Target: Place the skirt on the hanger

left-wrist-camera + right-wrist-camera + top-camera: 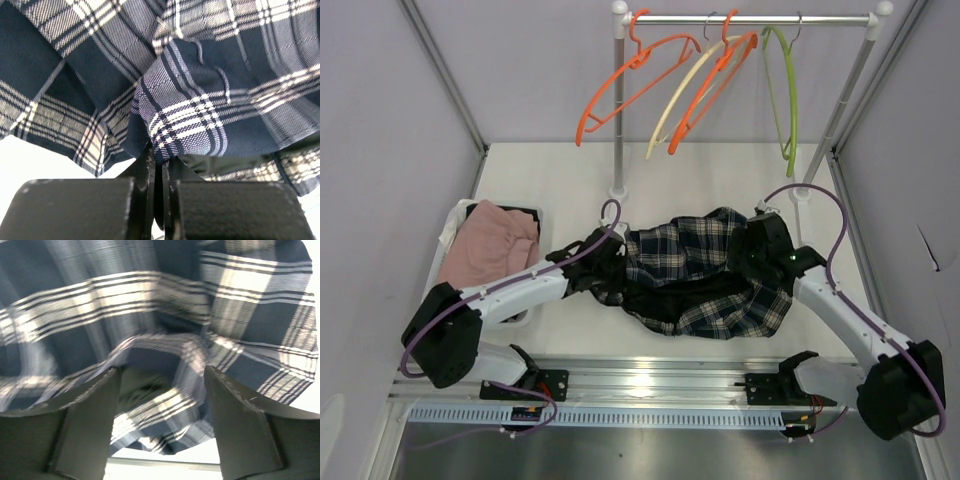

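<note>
A navy and white plaid skirt lies crumpled on the white table between my two arms. My left gripper is at its left edge, shut on a fold of the skirt; the fabric is pinched between the fingertips. My right gripper is over the skirt's right side, open, with the plaid cloth between and beyond its fingers. Hangers hang on the rail at the back: two orange ones, a cream one and a green one.
A white basket at the left holds pink cloth. The rack's white posts stand on the table. Grey walls close in left and right. A metal rail runs along the near edge.
</note>
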`<state>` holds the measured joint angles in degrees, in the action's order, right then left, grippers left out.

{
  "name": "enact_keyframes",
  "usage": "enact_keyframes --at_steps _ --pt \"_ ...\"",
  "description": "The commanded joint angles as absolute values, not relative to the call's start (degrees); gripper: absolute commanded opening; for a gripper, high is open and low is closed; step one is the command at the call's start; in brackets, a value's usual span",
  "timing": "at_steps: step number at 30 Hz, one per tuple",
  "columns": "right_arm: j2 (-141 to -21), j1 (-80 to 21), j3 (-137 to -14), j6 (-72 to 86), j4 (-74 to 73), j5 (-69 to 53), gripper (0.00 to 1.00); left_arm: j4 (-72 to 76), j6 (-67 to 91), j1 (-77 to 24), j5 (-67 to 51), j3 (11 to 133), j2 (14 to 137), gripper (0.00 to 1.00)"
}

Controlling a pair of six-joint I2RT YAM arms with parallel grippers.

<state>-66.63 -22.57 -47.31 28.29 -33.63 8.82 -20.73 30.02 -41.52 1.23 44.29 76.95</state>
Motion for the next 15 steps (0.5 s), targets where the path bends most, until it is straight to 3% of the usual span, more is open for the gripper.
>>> enact_keyframes --at_steps 1,7,15 --pt "-60.8 -25.5 -50.4 28.2 -35.7 10.9 0.77 -20.6 30.7 -41.7 2.6 49.9 79.5 0.00" --pt "-55.2 -31.3 -50.9 28.8 -39.5 12.5 0.83 -20.7 31.1 -41.7 2.0 52.7 82.4 0.00" --pt "-48.8 -35.7 -62.9 26.0 -42.6 8.6 0.78 -21.0 30.9 -41.7 2.1 53.1 83.6 0.00"
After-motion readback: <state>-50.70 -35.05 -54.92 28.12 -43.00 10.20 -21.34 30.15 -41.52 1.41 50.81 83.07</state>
